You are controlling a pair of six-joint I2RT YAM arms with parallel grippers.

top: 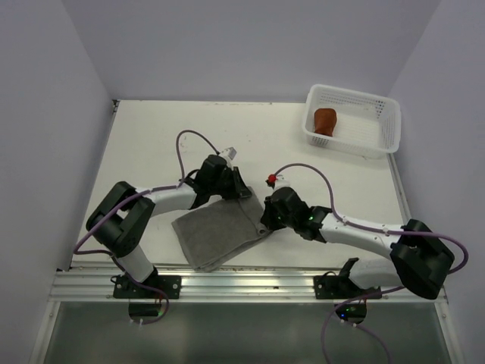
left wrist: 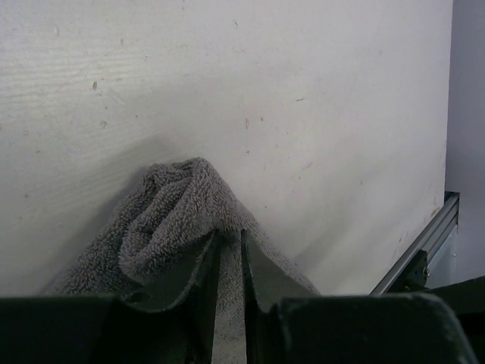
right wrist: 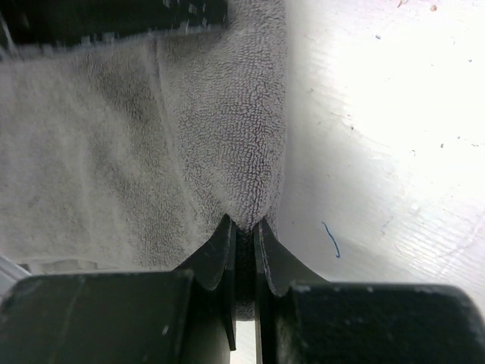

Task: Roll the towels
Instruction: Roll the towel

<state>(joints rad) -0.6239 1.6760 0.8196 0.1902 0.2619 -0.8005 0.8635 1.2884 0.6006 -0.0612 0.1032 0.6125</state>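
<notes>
Left tool [left wrist: 229, 236] is part open at grey towel's [top: 216, 233] 1 o'clock corner; right tool [right wrist: 242, 225] clamps its 3 o'clock edge.

Top external: set high behind the near edge, tilted down toward the far wall, wide enough for the whole table [top: 303, 144] and the basket [top: 352, 115] at far right. Left wrist: very close over the left gripper [left wrist: 229, 250], facing down across tabletop, near rail [left wrist: 424, 243] at right. Right wrist: equally close over the right gripper [right wrist: 242, 235], looking down. Shared by all three: the grey towel [top: 220, 231].
</notes>
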